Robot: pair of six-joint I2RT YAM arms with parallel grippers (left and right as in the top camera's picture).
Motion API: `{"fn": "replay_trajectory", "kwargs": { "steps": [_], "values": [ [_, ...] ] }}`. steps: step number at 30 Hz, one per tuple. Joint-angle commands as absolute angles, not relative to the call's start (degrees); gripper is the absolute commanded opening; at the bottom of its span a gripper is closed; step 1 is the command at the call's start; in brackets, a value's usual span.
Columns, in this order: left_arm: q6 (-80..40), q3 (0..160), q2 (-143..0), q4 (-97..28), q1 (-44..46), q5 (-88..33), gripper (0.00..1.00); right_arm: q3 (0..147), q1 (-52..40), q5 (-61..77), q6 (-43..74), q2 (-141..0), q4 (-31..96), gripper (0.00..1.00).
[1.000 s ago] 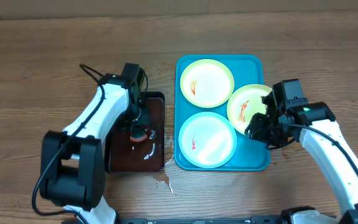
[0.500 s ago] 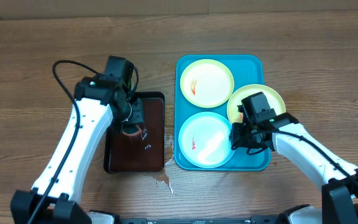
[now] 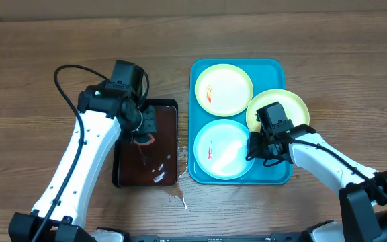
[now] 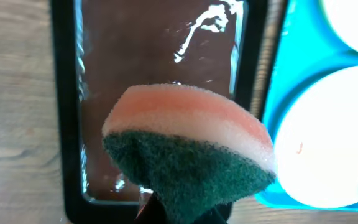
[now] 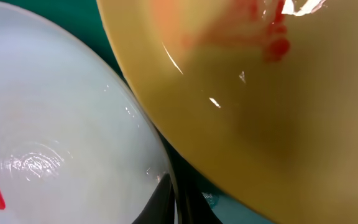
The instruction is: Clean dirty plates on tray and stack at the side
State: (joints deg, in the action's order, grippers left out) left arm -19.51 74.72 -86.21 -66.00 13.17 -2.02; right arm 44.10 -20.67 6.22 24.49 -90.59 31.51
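Three plates lie on the turquoise tray (image 3: 271,173): a far plate (image 3: 223,89) and a near plate (image 3: 222,150), each with a red smear, and a right plate (image 3: 282,107) that leans over the tray's rim. My right gripper (image 3: 251,148) is shut on the near plate's right rim; in the right wrist view its fingers (image 5: 160,202) pinch that rim, with the yellow right plate (image 5: 278,106) just above. My left gripper (image 3: 143,131) is shut on a pink and green sponge (image 4: 185,143) and holds it well above the brown tray (image 3: 161,128).
The wet dark brown tray (image 4: 160,62) sits left of the turquoise tray (image 4: 288,87), almost touching it. A small puddle (image 3: 177,195) lies on the wooden table by their near corners. A black cable (image 3: 62,84) loops off my left arm.
My right gripper moved left from the tray's right side to the near plate and shut on its rim. My left arm shifted and lifted the sponge high over the brown tray.
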Motion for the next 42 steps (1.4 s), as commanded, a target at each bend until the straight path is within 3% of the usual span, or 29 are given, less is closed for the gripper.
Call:
{"fn": "replay_trajectory", "kwargs": {
  "steps": [1, 17, 28, 34, 42],
  "values": [
    [-19.2, 76.0, -85.6, -63.8, 16.0, -5.6, 0.04, 43.4, -20.7, 3.7, 27.3, -91.6, 31.4, 0.04],
    [-27.6, 76.0, -100.8, -41.8, 36.7, -10.2, 0.04, 43.4, -20.7, 3.7, 27.3, -91.6, 31.6, 0.04],
    [-29.8, 78.8, -112.2, -45.5, 35.3, -11.5, 0.04, 43.4, -20.7, 3.8, 27.3, -91.6, 32.0, 0.04],
    [-29.2, 83.5, -113.6, -53.6, 34.3, -0.6, 0.04, 43.4, -20.7, 4.1, 27.3, -91.6, 32.0, 0.04],
    [-27.0, 83.6, -117.0, -51.9, 35.0, -8.7, 0.04, 43.4, -20.7, 4.1, 27.3, -91.6, 32.0, 0.04]
  ]
}}
